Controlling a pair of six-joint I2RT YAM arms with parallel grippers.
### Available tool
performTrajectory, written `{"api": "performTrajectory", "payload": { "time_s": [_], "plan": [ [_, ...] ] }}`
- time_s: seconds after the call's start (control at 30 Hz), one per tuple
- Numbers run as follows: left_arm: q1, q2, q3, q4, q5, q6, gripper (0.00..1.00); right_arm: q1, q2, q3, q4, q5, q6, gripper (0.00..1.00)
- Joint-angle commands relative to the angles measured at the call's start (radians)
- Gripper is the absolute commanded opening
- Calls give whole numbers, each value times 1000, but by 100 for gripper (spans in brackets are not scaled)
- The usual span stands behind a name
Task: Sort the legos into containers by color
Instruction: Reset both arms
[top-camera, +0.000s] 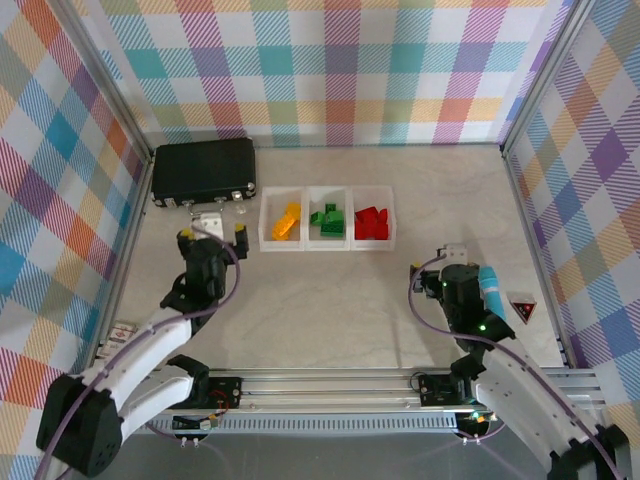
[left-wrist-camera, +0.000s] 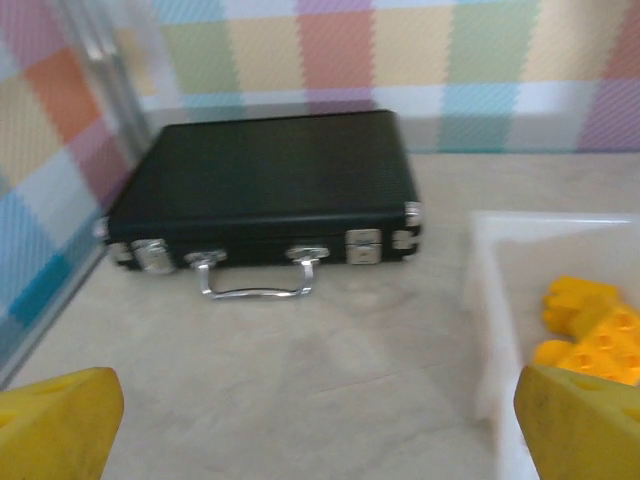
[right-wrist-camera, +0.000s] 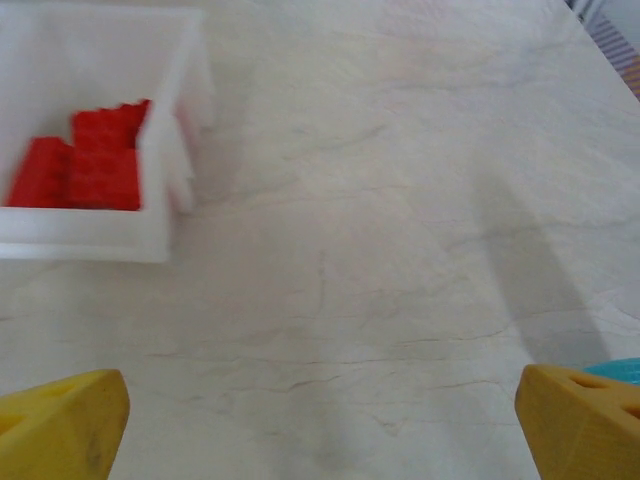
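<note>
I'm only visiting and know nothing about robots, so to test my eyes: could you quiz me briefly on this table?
1. True or false: the red legos lie in the rightmost tray.
2. The middle tray holds legos of which color? A green, B blue, C red.
3. Are the left gripper and right gripper open or shut?
Key: 1 true; 2 A; 3 open.

Translucent white plastic trays (top-camera: 306, 215), glossy plastic bricks (right-wrist-camera: 90, 165), matt black case (left-wrist-camera: 260, 185) with perhaps chromed metal clasps (left-wrist-camera: 362, 245)
</note>
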Motion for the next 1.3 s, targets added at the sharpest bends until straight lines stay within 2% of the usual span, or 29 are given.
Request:
{"api": "performTrajectory", "payload": {
  "time_s": [0.0, 0.13, 0.3, 0.4, 0.5, 0.63, 0.7, 0.73, 0.77, 0.8, 0.83, 0.87, 0.9, 0.93, 0.97, 1.0, 1.03, 1.07, 1.13, 1.27],
  "plan": [
    [20, -105, -83, 181, -138, -22, 100, -60, 101, -12, 313, -8, -66, 99],
    [51, -161, -165, 201, -59, 95, 100, -141, 236, -38, 502, -67, -48, 99],
    [117, -118, -282, 327, 54, 60, 100, -178, 439, -48, 683, -103, -96, 99],
    [177, 24, -321, 461, 152, 29, 100, -184, 509, -30, 759, -183, -152, 99],
    [207, 223, -298, 604, 269, 63, 100, -186, 596, -4, 836, -232, -213, 99],
    [220, 413, -180, 611, 449, 120, 100, -186, 698, 50, 879, -292, -275, 99],
    [229, 502, -154, 672, 477, 103, 100, -186, 777, 52, 975, -308, -316, 99],
    [231, 565, -154, 730, 468, 94, 100, -186, 802, 53, 1004, -269, -306, 99],
    [234, 651, -161, 820, 469, 94, 100, -195, 787, 62, 956, -253, -279, 99],
    [236, 732, -161, 945, 458, 103, 100, -215, 780, 57, 953, -296, -267, 99],
    [238, 725, -163, 913, 437, 87, 100, -238, 787, 45, 982, -303, -243, 99],
    [262, 663, -142, 770, 488, 67, 100, -269, 801, 27, 1023, -326, -196, 99],
    [276, 664, -123, 750, 548, 70, 100, -319, 844, 7, 1080, -399, -153, 99],
    [278, 699, -106, 777, 571, 83, 100, -357, 914, 12, 1198, -421, -129, 99],
    [290, 692, -79, 714, 567, 65, 100, -363, 865, 70, 1000, -436, -118, 99],
    [294, 681, -49, 632, 561, 56, 100, -369, 870, 106, 925, -470, -126, 99],
    [298, 692, -34, 626, 549, 48, 100, -374, 888, 98, 982, -479, -124, 99],
    [299, 693, -28, 616, 518, 37, 100, -375, 866, 99, 933, -462, -119, 99],
    [299, 694, -14, 589, 471, 18, 100, -374, 875, 98, 958, -376, -87, 99],
    [298, 693, -14, 589, 458, 13, 100, -375, 871, 99, 947, -375, -83, 99]
  ]
}}
